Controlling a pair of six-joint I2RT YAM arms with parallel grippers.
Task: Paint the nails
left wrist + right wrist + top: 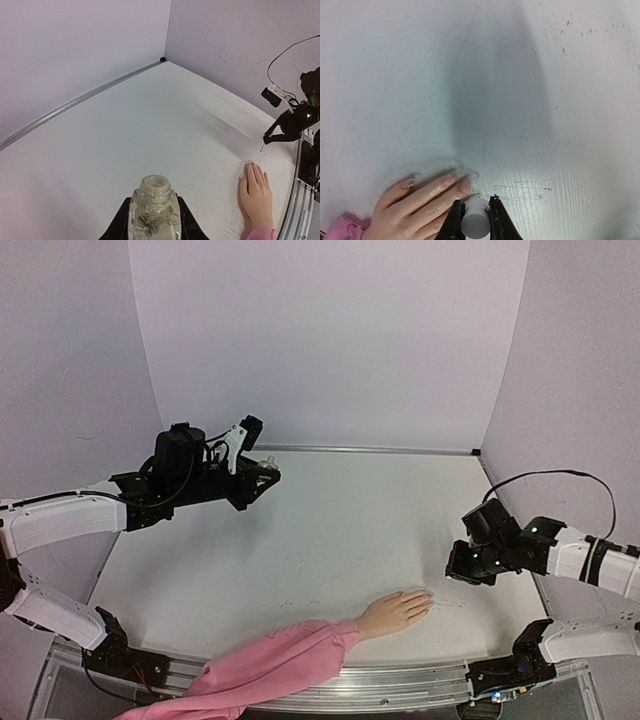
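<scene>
The peach mannequin hand [395, 612] with a pink sleeve [270, 665] lies palm down near the table's front edge. Its nails [465, 186] show as small pale tips on the fingers. My right gripper [476, 205] is shut on a white cylindrical brush cap [476, 221] and hovers right at the fingertips; a thin brush end shows just beside the nearest nail. In the top view the right gripper [455, 570] is just right of the hand. My left gripper [262, 472] is far back left, raised, shut on an open clear glass polish bottle [154, 210].
The white table [340, 530] is enclosed by pale walls at the back and sides. A metal rail [400, 680] runs along the front edge under the sleeve. The right arm's black cable [550, 475] loops above it.
</scene>
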